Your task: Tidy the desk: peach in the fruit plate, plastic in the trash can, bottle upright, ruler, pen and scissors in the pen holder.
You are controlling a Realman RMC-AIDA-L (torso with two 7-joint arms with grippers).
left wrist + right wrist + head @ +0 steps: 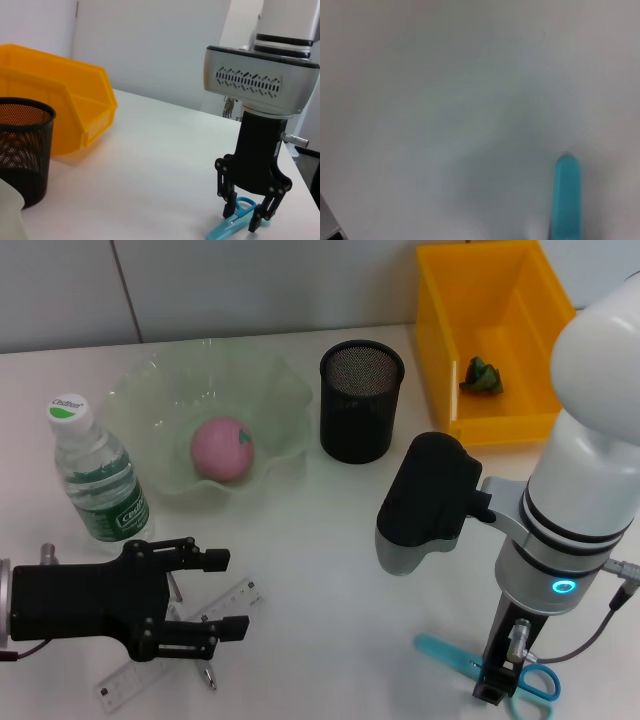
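Scissors [470, 665] with blue handles lie flat on the white desk [320, 540], well in front of the pen holder [361, 400] and off to its right. Everything else below is placed against that black mesh holder too.

Largest on the desk is the yellow trash bin [530, 430], just to the holder's right — a crumpled green piece of plastic [481, 375] sits inside it. To the holder's left is the pale green fruit plate [145, 390], nearly touching it, with the pink peach [223, 448] resting in its hollow. Farther left of the holder, beyond the plate, the water bottle [95, 475] stands upright with its cap on.

The right gripper [249, 217] points straight down in front of the holder and to its right, directly over the scissors; in the left wrist view its fingers [228, 205] are closed on the scissors near the handle loops, tips down at the desk.

The left gripper [225, 592] hangs in front of the holder and to its left, with its jaws parted and nothing between them. Beneath it lies the clear ruler [225, 602], partly hidden by the gripper body, and a small metal pen tip [210, 676] shows beside it.
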